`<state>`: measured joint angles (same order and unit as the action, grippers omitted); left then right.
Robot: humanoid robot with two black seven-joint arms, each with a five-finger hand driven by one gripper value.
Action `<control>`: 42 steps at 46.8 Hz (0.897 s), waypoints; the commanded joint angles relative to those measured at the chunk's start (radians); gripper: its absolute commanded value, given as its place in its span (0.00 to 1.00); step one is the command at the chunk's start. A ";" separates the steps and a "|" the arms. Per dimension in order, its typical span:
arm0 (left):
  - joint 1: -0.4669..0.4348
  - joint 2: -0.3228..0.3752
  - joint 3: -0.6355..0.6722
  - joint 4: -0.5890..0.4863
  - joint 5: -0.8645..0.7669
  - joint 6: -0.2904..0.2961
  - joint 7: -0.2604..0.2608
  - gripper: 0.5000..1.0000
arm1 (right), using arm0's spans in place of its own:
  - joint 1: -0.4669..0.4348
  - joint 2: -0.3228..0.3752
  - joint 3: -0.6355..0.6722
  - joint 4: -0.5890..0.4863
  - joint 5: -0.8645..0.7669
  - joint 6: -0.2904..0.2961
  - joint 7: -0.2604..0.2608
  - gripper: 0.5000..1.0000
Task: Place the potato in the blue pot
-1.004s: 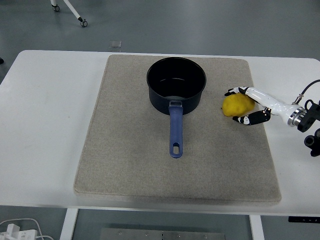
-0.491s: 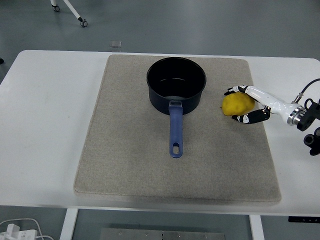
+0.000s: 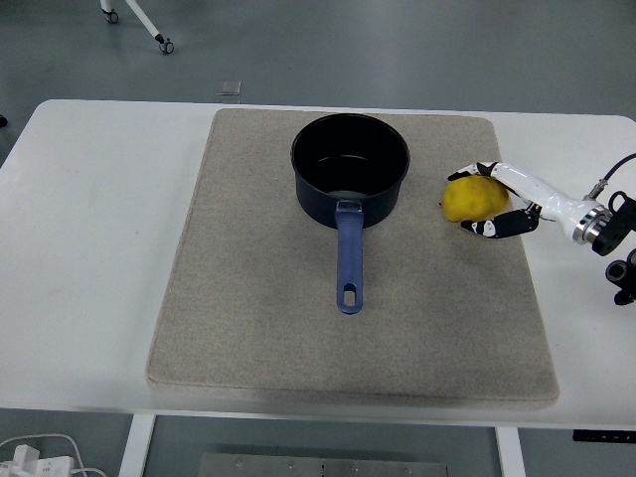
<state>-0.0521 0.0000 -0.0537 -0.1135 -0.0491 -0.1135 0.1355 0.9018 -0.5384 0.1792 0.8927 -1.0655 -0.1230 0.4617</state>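
Note:
A yellow potato (image 3: 473, 199) is at the right side of the beige mat (image 3: 258, 298), just right of the blue pot (image 3: 350, 165). The pot stands upright at the mat's far middle, dark and empty inside, its blue handle (image 3: 348, 260) pointing toward the near edge. My right hand (image 3: 477, 199), white with black fingertips, reaches in from the right edge and is curled around the potato, holding it slightly above the mat. My left arm is out of view.
The mat lies on a white table (image 3: 89, 248). The table's right edge is close behind my right wrist (image 3: 596, 227). Grey floor and a wheeled stand leg (image 3: 149, 30) show beyond the far edge.
My right hand has closed on the potato and moved it slightly up and away from the near edge. The pot has not moved.

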 commanded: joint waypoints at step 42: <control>-0.003 0.000 0.002 -0.021 0.002 -0.011 -0.001 1.00 | 0.279 0.164 -0.024 0.060 0.010 0.082 -0.098 0.00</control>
<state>-0.0559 0.0000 -0.0506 -0.1349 -0.0474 -0.1243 0.1359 1.1644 -0.3963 0.1564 0.9539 -1.0557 -0.0411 0.3713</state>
